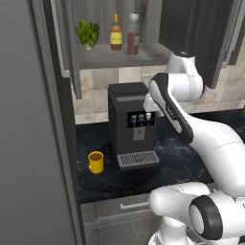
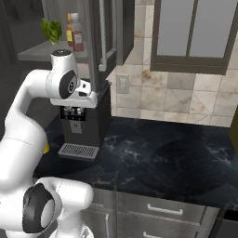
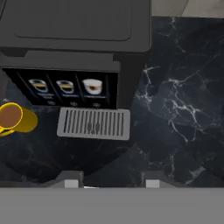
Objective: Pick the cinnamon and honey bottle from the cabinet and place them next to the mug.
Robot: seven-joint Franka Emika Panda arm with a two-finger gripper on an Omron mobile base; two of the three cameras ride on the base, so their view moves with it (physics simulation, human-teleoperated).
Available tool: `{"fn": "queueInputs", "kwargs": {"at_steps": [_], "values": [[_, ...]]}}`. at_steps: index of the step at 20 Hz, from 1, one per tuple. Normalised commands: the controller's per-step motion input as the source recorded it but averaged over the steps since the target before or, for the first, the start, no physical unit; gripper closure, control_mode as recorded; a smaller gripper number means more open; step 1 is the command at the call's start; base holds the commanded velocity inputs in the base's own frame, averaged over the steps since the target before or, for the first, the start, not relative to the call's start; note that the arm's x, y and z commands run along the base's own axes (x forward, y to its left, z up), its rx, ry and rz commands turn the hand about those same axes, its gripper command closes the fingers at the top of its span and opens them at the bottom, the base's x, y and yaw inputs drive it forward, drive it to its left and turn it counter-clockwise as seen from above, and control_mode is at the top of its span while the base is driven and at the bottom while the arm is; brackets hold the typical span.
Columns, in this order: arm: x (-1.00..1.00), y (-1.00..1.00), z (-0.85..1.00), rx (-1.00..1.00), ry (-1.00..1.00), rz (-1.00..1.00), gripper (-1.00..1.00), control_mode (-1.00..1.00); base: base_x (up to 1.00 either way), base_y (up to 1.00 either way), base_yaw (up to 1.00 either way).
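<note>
Dark fingertips (image 3: 72,179) of the tool (image 3: 111,180) stand spread wide, holding nothing, above the black counter (image 3: 183,100).

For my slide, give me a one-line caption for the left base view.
Open cabinet shelving honey bottle and cinnamon above a coffee machine; yellow mug waits on the black counter.

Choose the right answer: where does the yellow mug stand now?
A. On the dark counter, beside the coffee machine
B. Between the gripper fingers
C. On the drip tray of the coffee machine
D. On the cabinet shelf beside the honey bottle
A: the mug stands on the dark counter, just beside the coffee machine, clear of its drip tray.
</note>
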Motion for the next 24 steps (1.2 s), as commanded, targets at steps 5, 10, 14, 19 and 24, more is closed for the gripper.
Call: {"fn": "queueInputs", "kwargs": {"at_steps": [5, 10, 14, 19, 24], "values": [[-0.23, 0.00, 0.21, 0.00, -0.07, 0.00, -1.00, -1.00, 0.00, 0.00, 0.00], [-0.34, 0.01, 0.87, 0.00, -0.24, 0.06, -1.00, -1.00, 0.00, 0.00, 0.00], [-0.28, 0.10, 1.00, 0.00, -0.39, 0.06, -1.00, -1.00, 0.00, 0.00, 0.00], [-0.04, 0.01, 0.96, 0.00, -0.33, 0.01, -1.00, -1.00, 0.00, 0.00, 0.00], [0.01, 0.12, 1.00, 0.00, -0.09, 0.01, -1.00, -1.00, 0.00, 0.00, 0.00]]}}
